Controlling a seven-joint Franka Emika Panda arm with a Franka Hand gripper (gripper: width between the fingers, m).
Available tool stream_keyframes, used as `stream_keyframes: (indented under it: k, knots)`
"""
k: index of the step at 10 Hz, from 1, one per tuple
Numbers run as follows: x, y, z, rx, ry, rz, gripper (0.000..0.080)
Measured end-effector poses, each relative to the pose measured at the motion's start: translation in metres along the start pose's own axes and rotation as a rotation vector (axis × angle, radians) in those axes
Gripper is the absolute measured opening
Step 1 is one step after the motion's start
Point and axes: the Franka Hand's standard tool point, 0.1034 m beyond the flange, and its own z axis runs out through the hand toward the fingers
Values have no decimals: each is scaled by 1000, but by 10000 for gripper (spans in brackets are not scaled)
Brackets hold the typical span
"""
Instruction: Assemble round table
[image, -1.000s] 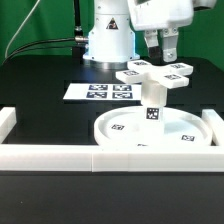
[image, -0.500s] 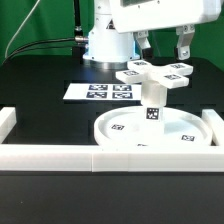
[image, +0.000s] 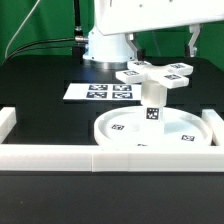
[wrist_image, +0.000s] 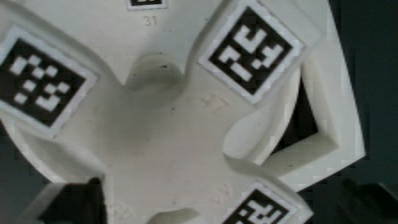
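white plastic cross base (image: 153, 73) sits on top of the short leg (image: 153, 108), which stands upright in the middle of the round disc top (image: 200, 128) on the black surface (image: 40, 100). the gripper (image: 164, 45) hangs above the base with fingers (image: 193, 40) spread wide, holding nothing (a gap shows between them and the base). the wrist view is filled by the base's tagged arms. the marker board (image: 100, 92) lies behind the disc, and the white rail (image: 50, 155) is in front.

hand (image: 163, 44) cropped above, base (wrist_image: 169, 130) arms cut off
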Motion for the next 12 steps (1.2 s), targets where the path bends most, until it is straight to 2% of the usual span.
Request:
stream_keyframes:
  k: [4,8,11,12]
  knots:
    - [1,-1,0,-10,1,-290,648]
    - [1,5,1,-74,-22,-822,648]
    - [-6,-3,8,-135,-77,-1112,648]
    - [-4,0,7,-136,-81,-1187,648]
